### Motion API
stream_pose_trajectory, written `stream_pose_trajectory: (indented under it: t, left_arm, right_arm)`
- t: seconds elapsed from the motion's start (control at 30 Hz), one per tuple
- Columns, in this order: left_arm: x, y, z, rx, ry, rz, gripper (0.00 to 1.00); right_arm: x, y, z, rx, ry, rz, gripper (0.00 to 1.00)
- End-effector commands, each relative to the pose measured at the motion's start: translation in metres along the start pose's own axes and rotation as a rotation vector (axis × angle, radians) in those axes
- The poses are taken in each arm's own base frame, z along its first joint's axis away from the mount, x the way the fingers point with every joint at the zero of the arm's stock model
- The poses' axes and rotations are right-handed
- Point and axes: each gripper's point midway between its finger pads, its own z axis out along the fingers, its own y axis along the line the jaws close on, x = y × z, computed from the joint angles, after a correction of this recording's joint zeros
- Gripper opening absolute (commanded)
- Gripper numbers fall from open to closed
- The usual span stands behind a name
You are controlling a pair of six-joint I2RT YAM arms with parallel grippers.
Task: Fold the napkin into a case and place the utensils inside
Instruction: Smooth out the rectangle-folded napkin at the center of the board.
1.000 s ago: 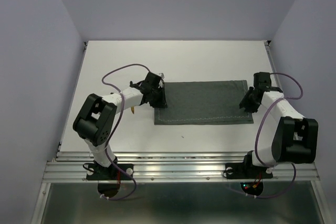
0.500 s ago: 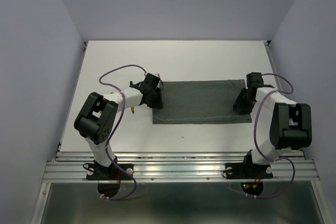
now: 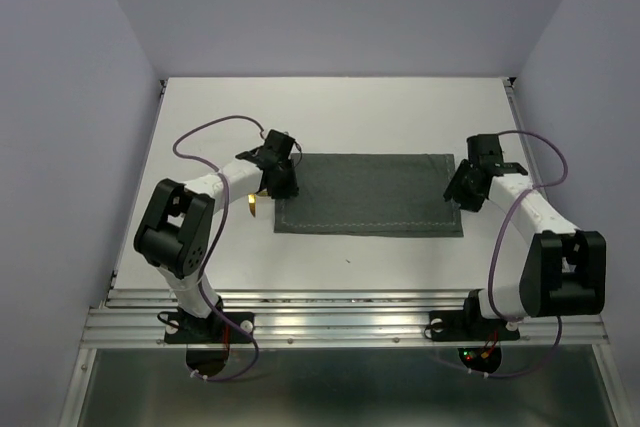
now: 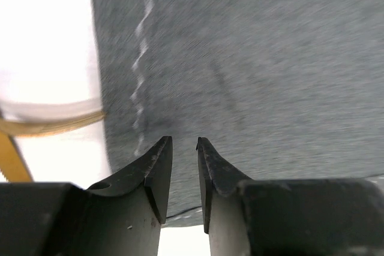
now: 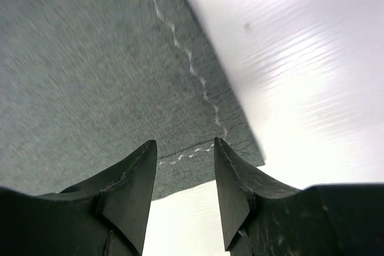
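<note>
Nearest: gold utensil (image 3: 252,204) on white table (image 3: 400,112), just left of napkin (image 3: 365,195). Napkin folded flat, long strip, mid-table. Left gripper (image 4: 183,142) over left hem, slightly parted, empty. Right gripper (image 5: 183,143) over right corner, released, empty.

The white worktop (image 3: 400,107) carries a dark grey-green napkin (image 3: 365,195) lying flat as a wide rectangle across its middle, with gold-coloured utensils (image 3: 251,205) just beside the napkin's left end, towards the left edge.
</note>
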Motion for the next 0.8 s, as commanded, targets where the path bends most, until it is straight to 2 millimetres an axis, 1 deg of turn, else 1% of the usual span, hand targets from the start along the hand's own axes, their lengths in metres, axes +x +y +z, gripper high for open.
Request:
stream_pose_trajectory:
  t: [0.0,0.03,0.07,0.1,0.13,0.17,0.2,0.23,0.27,0.3,0.33,0.4,0.43,0.47,0.5,0.53,0.57,0.63,0.67,0.7,0.77]
  left_arm:
    - [-0.054,-0.041,-0.033,0.132,-0.126,0.007,0.38]
    - [-0.068,-0.052,-0.037,0.155,-0.15,0.01,0.39]
    - [-0.069,-0.053,-0.029,0.149,-0.138,0.012,0.39]
    - [-0.075,-0.057,-0.027,0.152,-0.141,0.013,0.4]
    - [-0.084,-0.062,-0.022,0.153,-0.137,0.013,0.4]
    - [-0.087,-0.065,-0.02,0.154,-0.133,0.016,0.4]
    - [-0.092,-0.068,-0.019,0.154,-0.138,0.024,0.4]
    - [-0.1,-0.072,-0.015,0.153,-0.148,0.026,0.4]
    - [-0.105,-0.07,-0.013,0.146,-0.153,0.025,0.4]
    - [-0.109,-0.07,-0.011,0.147,-0.156,0.029,0.4]
    - [-0.114,-0.07,-0.005,0.14,-0.151,0.027,0.4]
    - [-0.122,-0.066,0.001,0.133,-0.146,0.019,0.4]
    - [-0.124,-0.066,0.004,0.135,-0.14,0.019,0.4]
    - [-0.127,-0.065,0.011,0.131,-0.135,0.02,0.4]
    - [-0.13,-0.062,0.014,0.128,-0.135,0.015,0.4]
    - [-0.132,-0.061,0.017,0.127,-0.131,0.016,0.4]
    - [-0.132,-0.06,0.023,0.126,-0.12,0.018,0.39]
    - [-0.134,-0.055,0.031,0.113,-0.111,0.019,0.36]
    - [-0.134,-0.052,0.032,0.107,-0.11,0.023,0.35]
    - [-0.135,-0.049,0.034,0.101,-0.108,0.023,0.35]
    - [-0.135,-0.039,0.04,0.08,-0.105,0.017,0.35]
  right_arm:
    - [-0.049,-0.006,-0.017,0.068,-0.198,0.035,0.48]
    - [-0.054,-0.001,-0.014,0.055,-0.204,0.031,0.48]
    - [-0.064,0.008,-0.015,0.036,-0.207,0.027,0.47]
    - [-0.066,0.011,-0.01,0.035,-0.194,0.023,0.47]
    - [-0.065,0.014,0.003,0.048,-0.158,0.016,0.46]
    - [-0.069,0.018,0.007,0.046,-0.151,0.015,0.45]
    - [-0.083,0.027,0.005,0.032,-0.17,0.022,0.45]
    - [-0.085,0.03,0.013,0.036,-0.153,0.025,0.46]
    - [-0.088,0.038,0.013,0.012,-0.145,0.03,0.45]
    - [-0.1,0.049,0.009,-0.023,-0.161,0.04,0.45]
    - [-0.098,0.062,0.012,-0.079,-0.131,0.037,0.45]
    - [-0.102,0.077,0.014,-0.14,-0.118,0.047,0.43]
    - [-0.108,0.085,0.014,-0.17,-0.126,0.053,0.42]
    - [-0.107,0.09,0.02,-0.184,-0.106,0.062,0.4]
    - [-0.11,0.093,0.024,-0.192,-0.108,0.067,0.39]
    - [-0.11,0.095,0.029,-0.188,-0.103,0.069,0.35]
    - [-0.105,0.101,0.038,-0.208,-0.061,0.068,0.33]
    - [-0.107,0.104,0.047,-0.205,-0.043,0.065,0.29]
    - [-0.108,0.101,0.054,-0.178,-0.044,0.065,0.29]
    - [-0.104,0.098,0.065,-0.152,-0.028,0.069,0.29]
    - [-0.111,0.085,0.076,-0.068,-0.062,0.064,0.29]
